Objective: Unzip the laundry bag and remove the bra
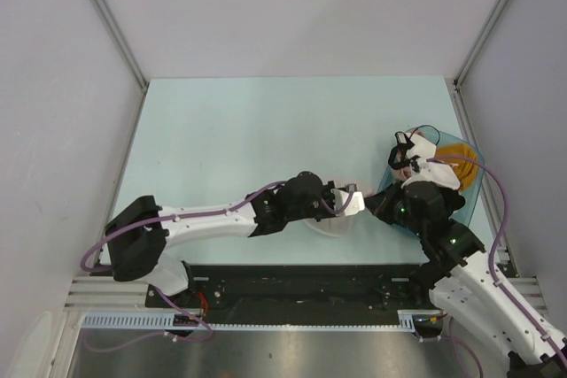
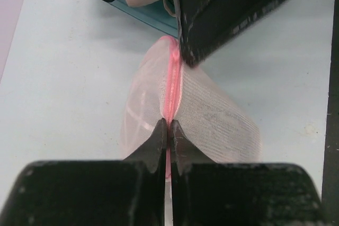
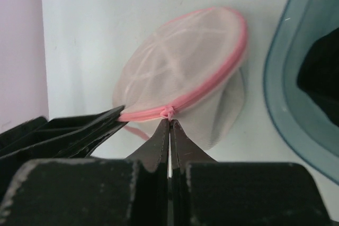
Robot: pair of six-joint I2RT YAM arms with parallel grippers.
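Observation:
The laundry bag [image 1: 332, 224], a white mesh pouch with a pink zip seam, is held up over the table between both grippers. It also shows in the left wrist view [image 2: 212, 115] and the right wrist view [image 3: 180, 62]. My left gripper [image 2: 168, 123] is shut on the pink seam at the bag's near end, and it shows from above [image 1: 352, 200]. My right gripper [image 3: 169, 121] is shut with a small pink zipper pull [image 3: 168, 111] pinched at its tips, and it shows from above [image 1: 370, 204]. The seam looks closed. No bra shows through the mesh.
A teal basin [image 1: 477, 185] stands right of the bag, close behind my right gripper, with orange cloth [image 1: 461, 152] in it. A pink garment with black straps [image 1: 406, 152] hangs over the basin's left rim [image 2: 153, 17]. White walls enclose the table.

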